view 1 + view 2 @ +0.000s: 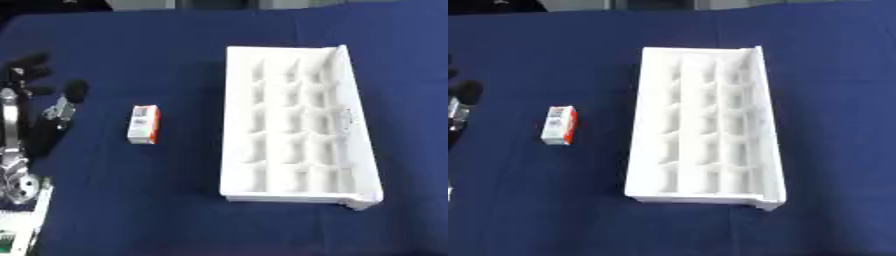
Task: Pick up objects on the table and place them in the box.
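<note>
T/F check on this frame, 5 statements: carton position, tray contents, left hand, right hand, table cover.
1. The small carton lies on the cloth to the left of the white tray. True.
2. The carton already sits in one of the tray's compartments. False: it lies on the blue cloth, apart from the tray, and the compartments look empty.
3. The left hand holds the carton. False: it is at the left edge, apart from the carton, holding nothing.
4. The right hand shows in neither view. True.
5. The table cover is red. False: it is dark blue.
</note>
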Action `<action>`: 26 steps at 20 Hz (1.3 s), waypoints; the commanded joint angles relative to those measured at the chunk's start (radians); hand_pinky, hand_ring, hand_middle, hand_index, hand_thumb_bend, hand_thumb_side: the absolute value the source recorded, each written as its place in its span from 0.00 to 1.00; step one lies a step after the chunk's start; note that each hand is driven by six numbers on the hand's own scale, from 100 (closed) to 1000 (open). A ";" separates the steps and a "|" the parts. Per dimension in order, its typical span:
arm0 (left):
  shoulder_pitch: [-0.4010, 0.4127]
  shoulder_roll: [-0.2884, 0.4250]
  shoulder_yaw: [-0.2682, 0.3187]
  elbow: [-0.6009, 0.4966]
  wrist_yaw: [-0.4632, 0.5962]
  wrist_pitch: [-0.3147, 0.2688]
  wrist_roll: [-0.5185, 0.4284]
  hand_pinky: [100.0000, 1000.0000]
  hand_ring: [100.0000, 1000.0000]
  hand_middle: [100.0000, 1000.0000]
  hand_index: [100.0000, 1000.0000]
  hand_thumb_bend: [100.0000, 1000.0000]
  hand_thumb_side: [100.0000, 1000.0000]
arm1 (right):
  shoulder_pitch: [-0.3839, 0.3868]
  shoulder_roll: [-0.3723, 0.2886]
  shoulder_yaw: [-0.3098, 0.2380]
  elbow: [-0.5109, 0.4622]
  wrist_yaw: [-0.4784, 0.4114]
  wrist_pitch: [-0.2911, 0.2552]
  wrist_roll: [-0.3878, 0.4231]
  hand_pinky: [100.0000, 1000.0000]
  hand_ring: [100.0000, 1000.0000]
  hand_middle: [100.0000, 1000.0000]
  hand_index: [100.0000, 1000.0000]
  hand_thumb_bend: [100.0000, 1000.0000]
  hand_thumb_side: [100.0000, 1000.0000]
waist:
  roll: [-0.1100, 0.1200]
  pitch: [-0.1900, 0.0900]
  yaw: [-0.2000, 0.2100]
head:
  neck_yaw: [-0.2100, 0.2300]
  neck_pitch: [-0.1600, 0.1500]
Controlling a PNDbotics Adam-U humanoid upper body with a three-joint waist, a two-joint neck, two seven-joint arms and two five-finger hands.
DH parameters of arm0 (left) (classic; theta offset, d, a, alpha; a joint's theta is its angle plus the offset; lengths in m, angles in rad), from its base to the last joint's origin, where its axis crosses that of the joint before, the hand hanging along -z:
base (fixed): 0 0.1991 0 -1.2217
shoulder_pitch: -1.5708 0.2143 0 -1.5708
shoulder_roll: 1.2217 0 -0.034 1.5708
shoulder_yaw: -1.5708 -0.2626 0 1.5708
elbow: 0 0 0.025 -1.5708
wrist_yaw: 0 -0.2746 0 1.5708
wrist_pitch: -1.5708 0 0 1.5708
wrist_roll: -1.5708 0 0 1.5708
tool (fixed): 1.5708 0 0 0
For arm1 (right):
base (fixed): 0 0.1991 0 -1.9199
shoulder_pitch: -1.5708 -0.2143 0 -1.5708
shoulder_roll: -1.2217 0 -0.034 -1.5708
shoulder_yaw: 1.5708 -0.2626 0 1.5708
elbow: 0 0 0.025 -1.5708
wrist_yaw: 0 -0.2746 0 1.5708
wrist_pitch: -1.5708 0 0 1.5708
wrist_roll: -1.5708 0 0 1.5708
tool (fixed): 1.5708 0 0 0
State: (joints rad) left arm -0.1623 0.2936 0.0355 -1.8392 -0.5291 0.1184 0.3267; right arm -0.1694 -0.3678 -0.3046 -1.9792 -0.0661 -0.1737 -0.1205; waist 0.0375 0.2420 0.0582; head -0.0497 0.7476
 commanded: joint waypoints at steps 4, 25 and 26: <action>0.002 0.002 -0.001 -0.052 -0.136 0.100 -0.068 0.62 0.75 0.76 0.77 1.00 0.81 | -0.012 -0.007 -0.001 -0.021 -0.003 -0.001 0.003 0.56 0.62 0.66 0.78 0.00 0.95 | -0.001 -0.017 0.001 | 0.001 -0.009; -0.021 0.015 -0.062 -0.033 -0.064 0.144 -0.190 0.71 0.78 0.78 0.73 0.80 0.52 | -0.013 -0.005 0.000 -0.021 -0.005 0.001 0.006 0.56 0.62 0.67 0.78 0.00 0.95 | 0.001 -0.017 -0.006 | 0.001 -0.018; -0.023 0.017 -0.067 -0.029 -0.056 0.147 -0.195 0.72 0.78 0.78 0.73 0.80 0.52 | -0.013 -0.005 0.000 -0.021 -0.005 0.001 0.006 0.56 0.62 0.67 0.78 0.00 0.95 | 0.002 -0.017 -0.007 | 0.002 -0.018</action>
State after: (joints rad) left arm -0.1729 0.2857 -0.0274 -1.8587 -0.5975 0.2650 0.1395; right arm -0.1698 -0.3598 -0.3042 -1.9792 -0.0691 -0.1713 -0.1182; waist 0.0390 0.2419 0.0514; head -0.0498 0.7458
